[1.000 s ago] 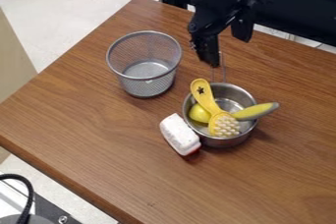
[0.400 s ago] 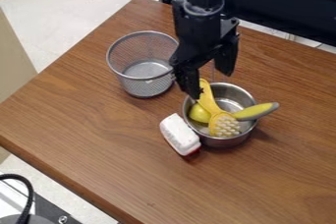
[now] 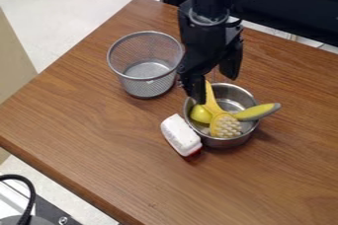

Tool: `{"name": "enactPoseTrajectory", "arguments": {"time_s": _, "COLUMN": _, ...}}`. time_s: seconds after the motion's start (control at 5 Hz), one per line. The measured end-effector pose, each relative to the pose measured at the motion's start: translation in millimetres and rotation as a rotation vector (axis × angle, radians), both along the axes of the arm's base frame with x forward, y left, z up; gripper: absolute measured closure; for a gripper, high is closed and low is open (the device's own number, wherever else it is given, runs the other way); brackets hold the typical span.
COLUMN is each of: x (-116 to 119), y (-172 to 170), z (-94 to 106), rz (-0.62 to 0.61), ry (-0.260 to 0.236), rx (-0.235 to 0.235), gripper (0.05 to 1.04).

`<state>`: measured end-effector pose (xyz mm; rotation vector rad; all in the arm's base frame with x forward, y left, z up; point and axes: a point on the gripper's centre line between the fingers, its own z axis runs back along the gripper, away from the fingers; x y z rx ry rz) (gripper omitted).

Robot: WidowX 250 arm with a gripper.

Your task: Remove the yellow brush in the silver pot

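Yellow brush [image 3: 224, 126] in the silver pot [image 3: 226, 143]: leans with handle toward eleven o'clock, bristles toward six. Above the pot's rim near twelve, black gripper [image 3: 214, 90], fingers released and spread around the handle. Inside at nine, rounded yellow object [image 3: 200, 114]; at three, yellow-and-gray handle [image 3: 257, 112] over the rim. Just beside at eight, white-and-red block [image 3: 180, 134]; at ten, wire-mesh basket [image 3: 149, 89].

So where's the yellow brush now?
In the camera view, the yellow brush is in the silver pot, bristles low, its handle rising beside the gripper.
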<state>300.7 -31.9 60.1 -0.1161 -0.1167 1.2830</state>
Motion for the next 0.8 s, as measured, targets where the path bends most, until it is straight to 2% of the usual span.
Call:
{"name": "enactPoseTrajectory", "arguments": {"time_s": 0.2, "x": 2.3, "y": 1.1, "z": -6.9, "rz": -0.006, "ry": 0.018, "rx": 0.005, "gripper": 0.084}}
{"name": "enactPoseTrajectory", "arguments": {"time_s": 0.4, "x": 5.4, "y": 3.7, "z": -9.4, "rz": -0.035, "ry": -0.010, "rx": 0.026, "gripper": 0.084}}
{"name": "enactPoseTrajectory", "arguments": {"time_s": 0.6, "x": 3.4, "y": 5.5, "z": -18.2, "rz": -0.066, "ry": 0.003, "rx": 0.050, "gripper": 0.084}}
{"name": "enactPoseTrajectory", "arguments": {"time_s": 0.8, "x": -4.0, "y": 3.4, "z": -25.4, "rz": -0.117, "ry": 0.010, "rx": 0.046, "gripper": 0.084}}
